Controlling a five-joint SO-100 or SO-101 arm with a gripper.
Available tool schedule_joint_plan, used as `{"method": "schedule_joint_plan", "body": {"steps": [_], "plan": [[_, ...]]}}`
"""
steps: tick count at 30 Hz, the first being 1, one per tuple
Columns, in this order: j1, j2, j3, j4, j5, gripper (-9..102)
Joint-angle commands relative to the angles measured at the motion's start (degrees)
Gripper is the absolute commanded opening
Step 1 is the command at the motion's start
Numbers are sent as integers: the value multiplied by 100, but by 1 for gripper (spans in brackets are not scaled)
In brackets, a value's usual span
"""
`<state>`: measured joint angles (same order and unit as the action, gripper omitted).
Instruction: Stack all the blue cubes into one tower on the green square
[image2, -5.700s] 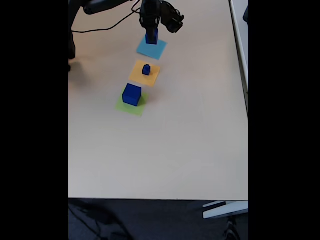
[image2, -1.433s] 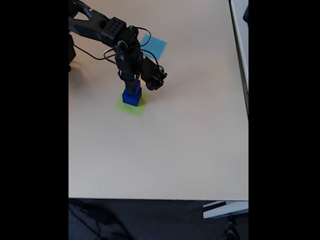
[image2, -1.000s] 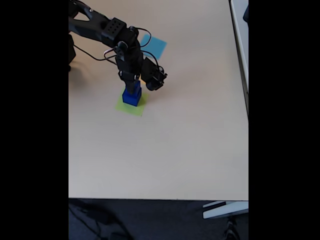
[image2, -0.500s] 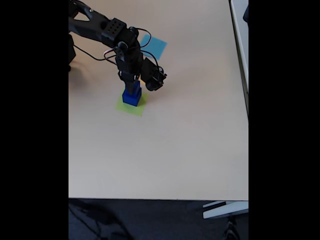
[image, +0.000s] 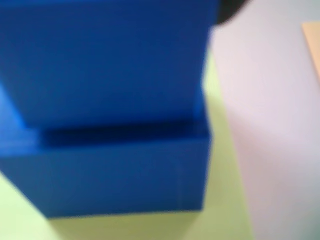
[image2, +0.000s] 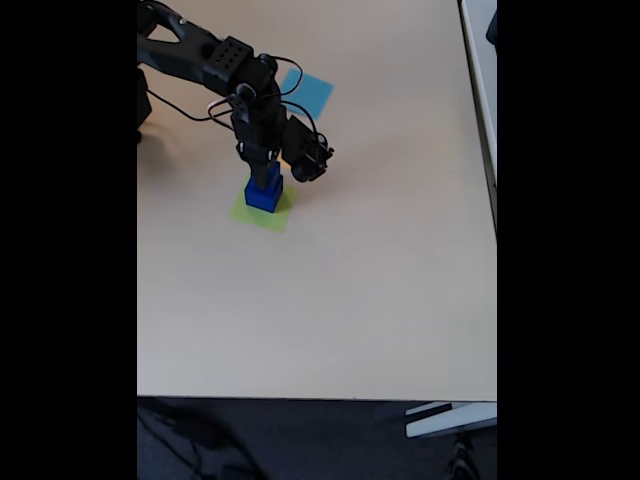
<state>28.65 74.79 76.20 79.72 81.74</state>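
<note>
Gripping the medium cube (image2: 268, 171) in my hand (image2: 265, 170), seated on the large cube (image2: 263, 195), green square (image2: 262, 214) underneath, left of the tabletop's (image2: 330, 300) centre.

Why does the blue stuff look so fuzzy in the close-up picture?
In the wrist view the camera sits very close, so the blue cubes and green square blur; in the fixed view they look small but sharper, with black bars at both sides.

- The large blue cube (image2: 263, 197) sits upright on the green square (image2: 250, 213).
- The medium blue cube (image: 105, 60) rests on top of it, edges roughly aligned, its side set back in the blurred wrist view.
- The green square lies flat, showing around the base.
</note>
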Motion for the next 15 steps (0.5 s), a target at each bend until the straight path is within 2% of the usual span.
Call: {"method": "schedule_joint_plan", "body": {"steps": [1,15], "plan": [[44,62,-44,-53,-44,14],[53,44,-97,-18,-105,18]]}}
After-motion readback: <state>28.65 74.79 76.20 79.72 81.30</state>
